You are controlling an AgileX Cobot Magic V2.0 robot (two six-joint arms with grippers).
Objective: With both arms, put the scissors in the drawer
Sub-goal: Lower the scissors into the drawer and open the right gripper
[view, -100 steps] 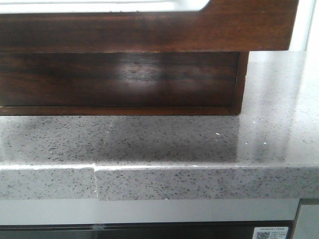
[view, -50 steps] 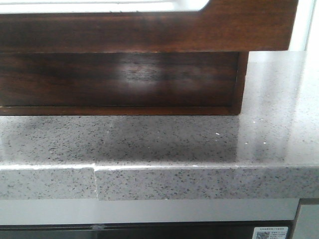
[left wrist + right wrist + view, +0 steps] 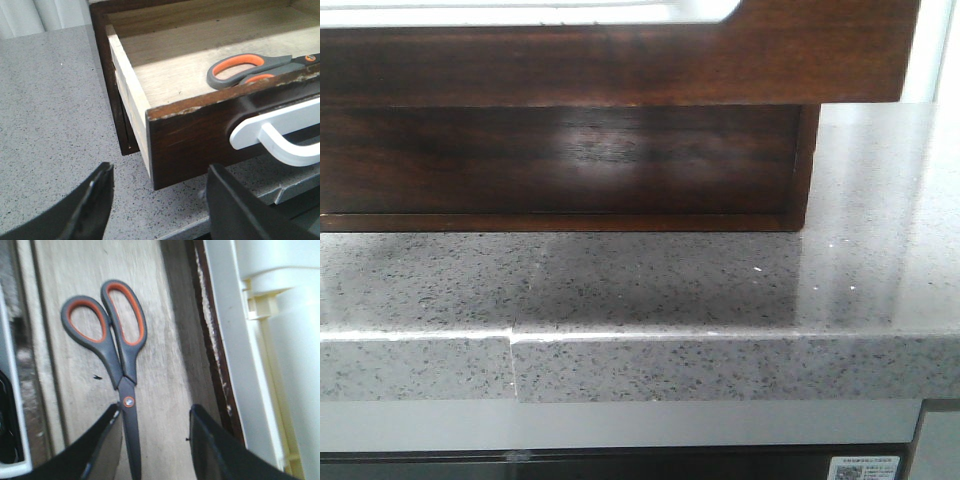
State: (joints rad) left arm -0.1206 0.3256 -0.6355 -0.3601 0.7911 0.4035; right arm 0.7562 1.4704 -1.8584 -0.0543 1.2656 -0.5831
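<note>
The drawer (image 3: 200,135) stands pulled out over the counter, and in the front view its dark glossy front (image 3: 620,65) fills the top. The scissors (image 3: 117,335), grey with orange-lined handles, lie flat on the drawer's pale wooden floor; in the left wrist view their handles (image 3: 240,70) show just behind the drawer's front. My right gripper (image 3: 157,440) hangs open over the scissors' blade, which runs close along one finger (image 3: 102,447) without being held. My left gripper (image 3: 160,200) is open over the counter, just outside the drawer's front corner, holding nothing.
The speckled grey countertop (image 3: 720,290) runs under the drawer to its front edge (image 3: 720,365). A white curved part (image 3: 280,130) sits in front of the drawer's front, and white plastic (image 3: 265,340) stands beyond that front. The dark cabinet frame (image 3: 112,90) surrounds the drawer.
</note>
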